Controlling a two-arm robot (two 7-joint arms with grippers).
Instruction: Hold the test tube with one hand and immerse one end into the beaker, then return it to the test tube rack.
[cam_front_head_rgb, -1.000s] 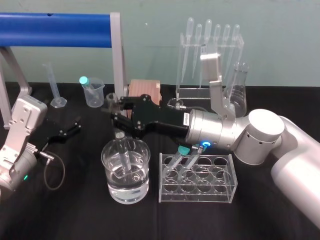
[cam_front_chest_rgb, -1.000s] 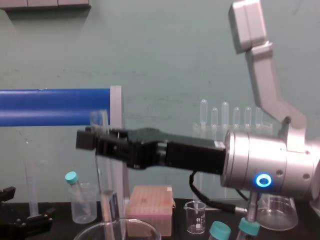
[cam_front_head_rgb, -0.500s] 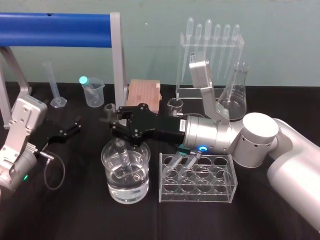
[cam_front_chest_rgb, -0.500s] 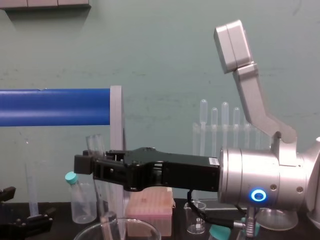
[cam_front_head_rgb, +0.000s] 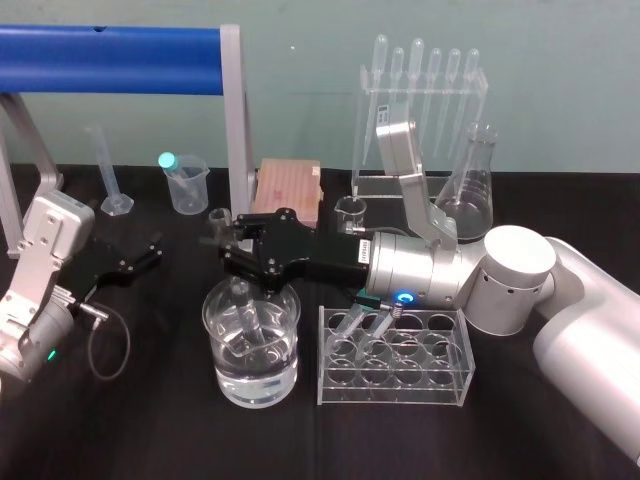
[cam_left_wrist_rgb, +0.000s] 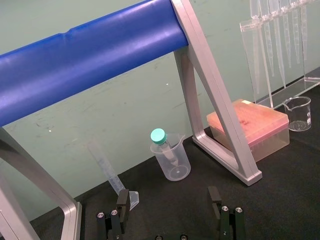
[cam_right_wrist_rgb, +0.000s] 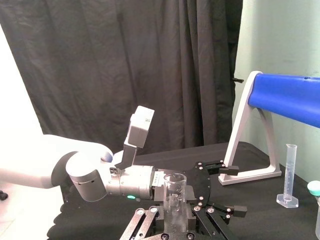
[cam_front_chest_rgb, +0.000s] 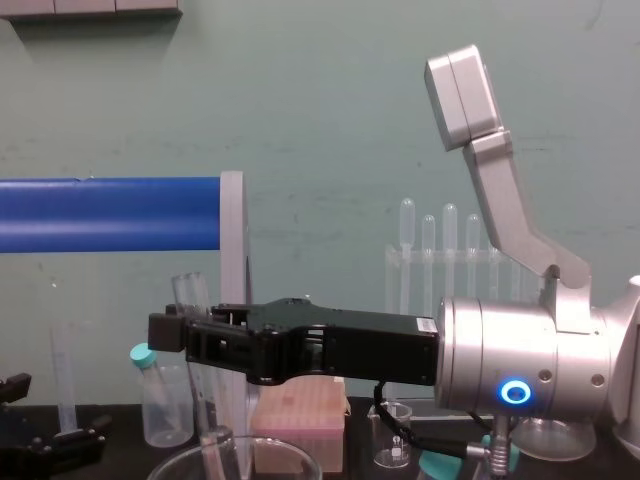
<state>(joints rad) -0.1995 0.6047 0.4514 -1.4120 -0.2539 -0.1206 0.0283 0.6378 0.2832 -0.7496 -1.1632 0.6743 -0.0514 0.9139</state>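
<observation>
Over the beaker (cam_front_head_rgb: 222, 370), the test tube (cam_front_head_rgb: 243, 303) hangs nearly upright with a slight tilt. Its flared open rim stands above the fingers, and its lower end is down inside the beaker's wide mouth. Whether the tip is under the water cannot be told. The right gripper (cam_front_head_rgb: 232, 250) reaches in from the robot's right, level above the beaker, its fingers clenched on the upper part of the tube. The right wrist view shows the glass pinched between the two pads (cam_right_wrist_rgb: 192, 210). From the chest view the tube (cam_front_chest_rgb: 190, 300) crosses the black fingers (cam_front_chest_rgb: 170, 330) and runs down to the beaker's rim (cam_front_chest_rgb: 280, 452).

Just beside the beaker, on the robot's right, the clear test tube rack (cam_front_head_rgb: 395, 385) stands on the black table (cam_front_head_rgb: 150, 420), with two teal-capped tubes (cam_front_head_rgb: 365, 303) leaning in its back row.

Well apart on the left, the left gripper (cam_front_head_rgb: 140, 255) rests low over the table, its fingers (cam_left_wrist_rgb: 121, 200) spread wide and grasping nothing. Beyond it stand a plastic cup (cam_left_wrist_rgb: 172, 162) and a pink box (cam_left_wrist_rgb: 255, 125).
</observation>
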